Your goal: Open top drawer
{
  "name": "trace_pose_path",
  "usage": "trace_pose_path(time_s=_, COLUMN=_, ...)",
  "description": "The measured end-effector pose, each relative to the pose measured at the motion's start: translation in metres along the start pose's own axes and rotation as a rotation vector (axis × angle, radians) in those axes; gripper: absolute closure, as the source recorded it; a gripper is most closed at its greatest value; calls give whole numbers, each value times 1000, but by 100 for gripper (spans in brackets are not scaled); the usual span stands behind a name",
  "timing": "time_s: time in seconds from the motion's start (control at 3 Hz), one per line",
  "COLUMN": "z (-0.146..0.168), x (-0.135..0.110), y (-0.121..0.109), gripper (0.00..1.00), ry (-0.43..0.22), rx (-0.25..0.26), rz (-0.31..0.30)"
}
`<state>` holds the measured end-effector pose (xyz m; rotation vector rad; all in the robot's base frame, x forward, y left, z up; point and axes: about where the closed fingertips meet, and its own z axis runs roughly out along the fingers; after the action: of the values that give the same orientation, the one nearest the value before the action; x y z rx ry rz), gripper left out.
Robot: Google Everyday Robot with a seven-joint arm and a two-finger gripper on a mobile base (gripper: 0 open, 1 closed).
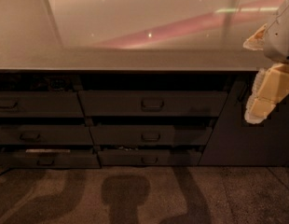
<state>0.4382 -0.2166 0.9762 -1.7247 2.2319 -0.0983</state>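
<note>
Position of gripper point(268, 93): far right edge of the view, partly cut by the frame, pale yellow and white, in front of the counter point(135, 59) edge and above a plain dark cabinet panel point(228, 139). Open or closed: open. Well apart from the top drawer point(112, 104), touching none of the fronts. Top drawer directly under the counter edge, in the middle column, widest dark grey-brown front, with one rounded loop handle point(152, 104) at its centre. Black gap between the counter edge and the upper rim of this front; how far pulled out, not clear from this angle. Below it a middle drawer point(116, 135) and then a bottom drawer point(121, 157), each with the same kind of handle. On the left a second column of three drawers point(42, 104), cut by the frame. Counter surface glossy, with a pink streak point(205, 22) of reflection and small light spots. Speckled brown floor point(256, 195) at the bottom, crossed by long dark shadows point(126, 190).
</note>
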Motion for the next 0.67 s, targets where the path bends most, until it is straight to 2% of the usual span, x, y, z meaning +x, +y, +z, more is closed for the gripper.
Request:
trace_pose_path(time_s=0.33, z=0, x=0, y=0, gripper=0, ry=0, rx=0, rz=0)
trace_pose_path(time_s=0.67, z=25, x=5, y=-10, gripper=0, ry=16, rx=-28, rz=17)
